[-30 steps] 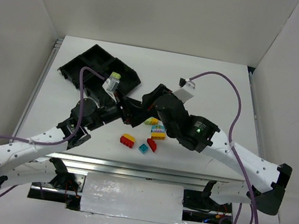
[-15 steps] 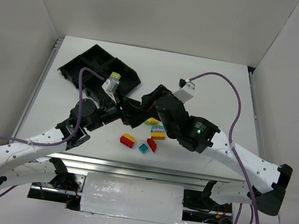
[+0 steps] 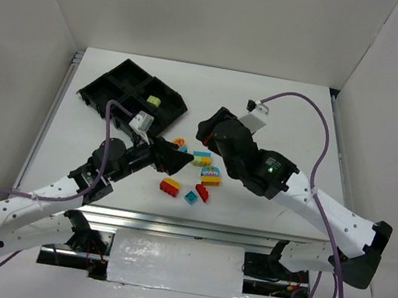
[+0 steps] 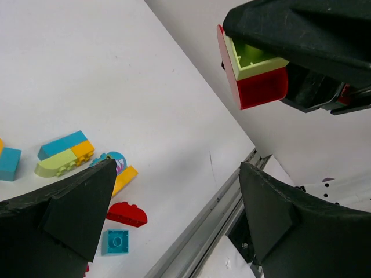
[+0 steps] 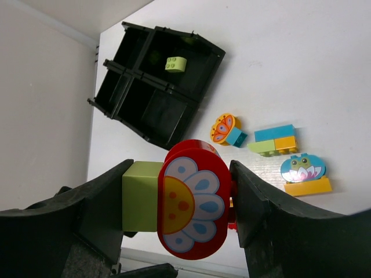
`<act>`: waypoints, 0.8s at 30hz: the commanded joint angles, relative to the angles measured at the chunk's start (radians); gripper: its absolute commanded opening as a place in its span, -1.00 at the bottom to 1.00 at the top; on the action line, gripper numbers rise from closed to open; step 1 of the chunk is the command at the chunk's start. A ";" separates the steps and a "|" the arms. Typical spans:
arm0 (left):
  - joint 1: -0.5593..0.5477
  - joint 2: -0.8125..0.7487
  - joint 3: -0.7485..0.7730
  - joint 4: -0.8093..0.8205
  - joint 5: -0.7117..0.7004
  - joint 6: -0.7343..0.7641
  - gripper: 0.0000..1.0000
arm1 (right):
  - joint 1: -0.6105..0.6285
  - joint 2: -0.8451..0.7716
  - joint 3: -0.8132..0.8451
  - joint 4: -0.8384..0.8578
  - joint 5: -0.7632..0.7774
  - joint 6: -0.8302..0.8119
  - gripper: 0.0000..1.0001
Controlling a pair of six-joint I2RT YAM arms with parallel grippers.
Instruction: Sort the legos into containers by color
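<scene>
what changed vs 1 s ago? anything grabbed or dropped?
The arms parted: the left gripper drew back from the right one, open and empty; the right gripper swung right, shut on the flower brick, though the grab itself isn't visible. The loose bricks and the green brick in the tray stayed put.

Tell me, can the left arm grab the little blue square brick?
Probably yes. The left gripper is open and empty, and the blue square brick lies uncovered on the table nearby. Only a red brick sits close beside it.
</scene>
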 commanded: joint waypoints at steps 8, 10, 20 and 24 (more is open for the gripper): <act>0.001 0.028 0.032 0.153 0.020 -0.030 0.99 | 0.002 0.015 0.049 0.023 -0.020 -0.010 -1.00; 0.001 0.045 0.043 0.169 0.019 -0.047 0.99 | 0.002 0.014 0.038 0.045 -0.031 -0.012 -1.00; -0.003 0.124 0.075 0.296 0.060 -0.103 0.98 | 0.003 0.052 0.048 0.054 -0.034 -0.025 -1.00; -0.006 0.125 0.085 0.298 0.047 -0.101 0.96 | 0.003 0.063 0.052 0.048 -0.029 -0.031 -1.00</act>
